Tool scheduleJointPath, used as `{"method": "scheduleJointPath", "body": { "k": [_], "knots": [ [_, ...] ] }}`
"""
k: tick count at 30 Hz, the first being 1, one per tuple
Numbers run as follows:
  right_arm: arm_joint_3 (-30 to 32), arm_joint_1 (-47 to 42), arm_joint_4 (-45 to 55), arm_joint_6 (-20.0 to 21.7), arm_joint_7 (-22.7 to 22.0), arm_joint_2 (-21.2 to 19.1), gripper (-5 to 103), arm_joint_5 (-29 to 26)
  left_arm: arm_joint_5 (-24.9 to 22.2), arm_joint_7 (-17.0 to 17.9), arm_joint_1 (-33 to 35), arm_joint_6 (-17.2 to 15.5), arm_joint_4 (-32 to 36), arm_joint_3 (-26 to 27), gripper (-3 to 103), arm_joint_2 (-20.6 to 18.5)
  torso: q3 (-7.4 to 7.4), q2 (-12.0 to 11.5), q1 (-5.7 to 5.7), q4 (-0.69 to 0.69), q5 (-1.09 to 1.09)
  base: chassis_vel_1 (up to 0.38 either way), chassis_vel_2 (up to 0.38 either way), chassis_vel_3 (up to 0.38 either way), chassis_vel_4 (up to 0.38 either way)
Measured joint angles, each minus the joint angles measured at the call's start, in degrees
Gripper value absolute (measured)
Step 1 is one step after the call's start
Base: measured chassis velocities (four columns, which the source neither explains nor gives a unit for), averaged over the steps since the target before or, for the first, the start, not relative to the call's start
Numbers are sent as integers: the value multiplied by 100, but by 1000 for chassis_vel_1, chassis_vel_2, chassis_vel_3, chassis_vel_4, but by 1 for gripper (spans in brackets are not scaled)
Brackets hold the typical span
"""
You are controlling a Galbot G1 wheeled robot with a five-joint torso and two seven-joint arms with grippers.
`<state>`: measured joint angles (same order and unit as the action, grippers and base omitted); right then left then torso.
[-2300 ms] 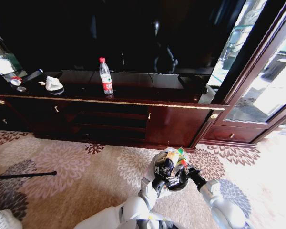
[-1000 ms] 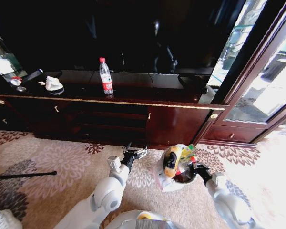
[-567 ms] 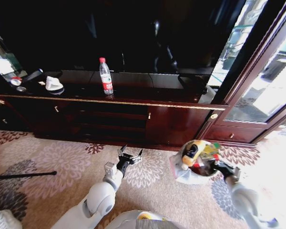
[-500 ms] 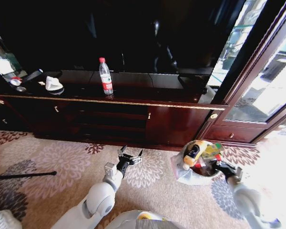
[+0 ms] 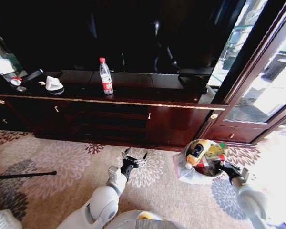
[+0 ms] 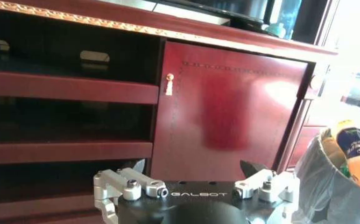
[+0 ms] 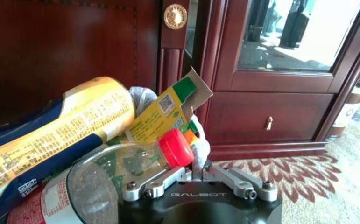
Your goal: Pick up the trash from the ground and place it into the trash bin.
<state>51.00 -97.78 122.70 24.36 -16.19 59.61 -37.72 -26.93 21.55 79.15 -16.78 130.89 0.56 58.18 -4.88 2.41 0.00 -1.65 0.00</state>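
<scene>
The trash bin (image 5: pixel 194 175), a small bucket with a thin plastic liner, sits low on the carpet by the foot of the cabinet, right of centre. It is stuffed with trash: a yellow bottle (image 5: pixel 197 149) (image 7: pixel 55 133), a green-yellow carton (image 5: pixel 216 150) (image 7: pixel 162 111) and a clear bottle with a red cap (image 7: pixel 130 164). My right gripper (image 5: pixel 226 168) (image 7: pixel 194 169) is shut on the bin's near rim. My left gripper (image 5: pixel 134 160) (image 6: pixel 194 168) hovers open over the carpet to the bin's left, holding nothing. The bin's liner (image 6: pixel 329 186) shows beside it.
A long dark-red TV cabinet (image 5: pixel 133 119) runs along the back, with open shelves and a shut door (image 6: pixel 229 102). On top stand a water bottle (image 5: pixel 105 76) and a white object (image 5: pixel 54 84). A glass-door cabinet (image 5: pixel 257 95) rises at right. A black rod (image 5: pixel 24 175) lies on the carpet.
My right arm has swung the bin from in front of me out to the right and lower. My left arm came away from the bin, stretched forward on the left, and its gripper has opened.
</scene>
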Motion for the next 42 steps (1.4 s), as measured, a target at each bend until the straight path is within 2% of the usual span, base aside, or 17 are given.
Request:
{"method": "scheduleJointPath", "body": {
  "k": [18,37,42],
  "knots": [
    [-377,215,-62,-74,46,32,2,280,124,-37,154,59,105,-30,100,-33,0,0,0,-2,0,-61,-51,3,-3],
    [-349,73,-17,-172,49,143,2,480,257,-163,86,115,-11,-362,100,-121,0,0,0,1,0,-120,-169,-101,-38],
    [-342,17,12,-190,72,202,2,538,257,-192,78,123,-11,-368,100,-160,0,0,0,-2,-1,-113,-215,-145,-38]
  ]
}}
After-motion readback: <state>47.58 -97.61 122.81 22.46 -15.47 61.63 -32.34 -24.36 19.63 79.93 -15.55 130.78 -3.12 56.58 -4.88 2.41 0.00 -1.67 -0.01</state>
